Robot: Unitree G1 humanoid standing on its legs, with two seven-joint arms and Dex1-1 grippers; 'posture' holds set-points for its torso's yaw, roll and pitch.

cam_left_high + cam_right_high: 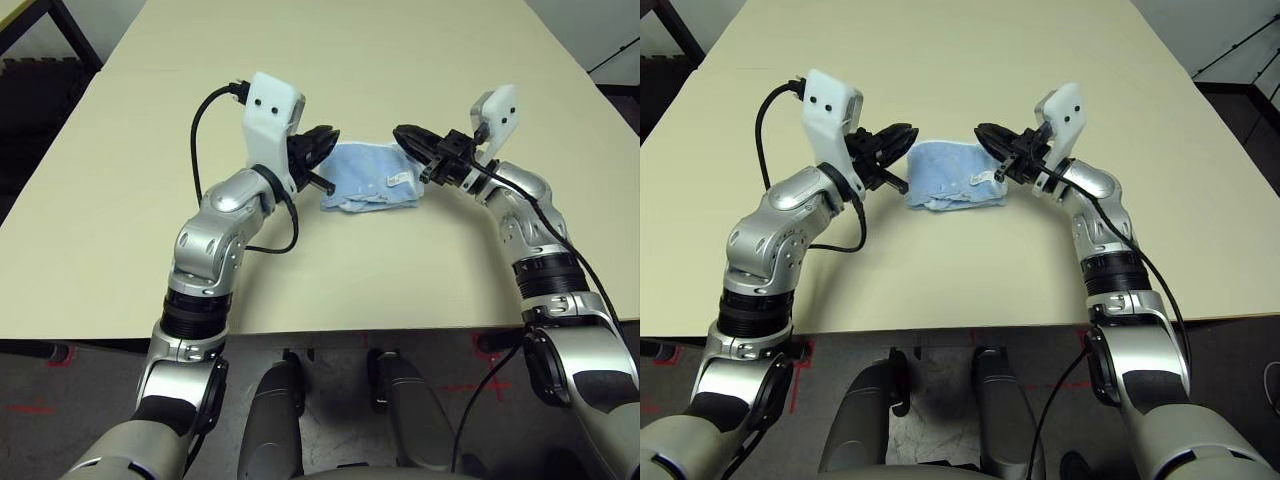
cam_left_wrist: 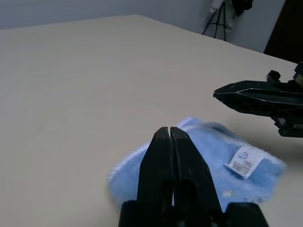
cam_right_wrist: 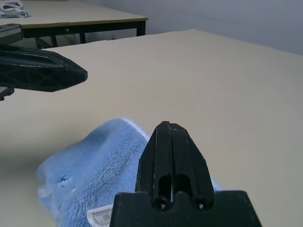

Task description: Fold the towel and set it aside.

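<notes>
The towel (image 1: 368, 178) is a small light-blue terry cloth lying folded into a compact bundle in the middle of the table, with a white tag (image 2: 245, 161) on top. My left gripper (image 1: 328, 138) hovers just above the towel's left end, fingers pressed together and holding nothing. My right gripper (image 1: 402, 132) hangs over the towel's right end, also shut and empty. In the left wrist view the shut fingers (image 2: 169, 163) stand in front of the cloth, with the right gripper (image 2: 218, 94) beyond it.
The beige table (image 1: 330, 60) stretches wide behind and to both sides of the towel. Its front edge (image 1: 330, 334) runs close before my body. A black cable (image 1: 197, 135) loops from the left wrist. Dark floor lies off the table's left side.
</notes>
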